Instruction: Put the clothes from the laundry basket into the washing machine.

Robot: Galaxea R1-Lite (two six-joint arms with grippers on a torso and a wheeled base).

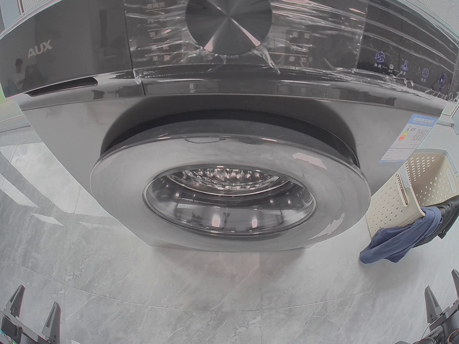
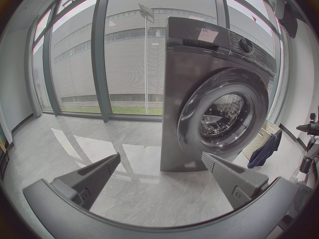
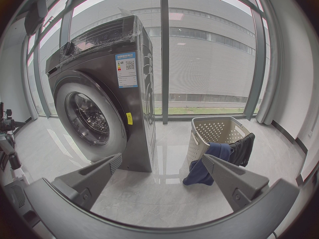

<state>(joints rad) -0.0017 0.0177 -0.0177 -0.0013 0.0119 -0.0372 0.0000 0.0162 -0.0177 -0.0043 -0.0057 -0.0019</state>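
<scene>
- On the pale marble-look floor (image 1: 143,283) in front of the robot stands the grey washing machine (image 1: 71,134), its face turned toward the head camera.
- Its round door (image 1: 229,244) is closed; the steel drum shows through the glass window (image 1: 229,199) in the middle.
- A large control dial (image 1: 228,15) sits on the top panel, which is wrapped in crinkled clear film.
- An energy label (image 3: 126,69) is stuck on the machine's front, near the upper corner on the basket's side.
- To the robot's right of the machine, just beside it, the beige perforated laundry basket (image 3: 212,130) stands upright on the floor.
- A blue garment (image 3: 202,170) hangs over the basket's near rim and down its outer wall, its lower end lying on the floor.
- A black garment (image 3: 244,148) is draped over the same rim, touching the blue one.
- The left gripper (image 2: 160,158) is low at the robot's left, its fingers spread wide apart with nothing between them, well apart from the machine.
- The right gripper (image 3: 160,157) is low at the robot's right, fingers likewise parted and empty, apart from the basket and the clothes.
- Tall windows (image 3: 212,67) rise behind the machine and basket.
</scene>
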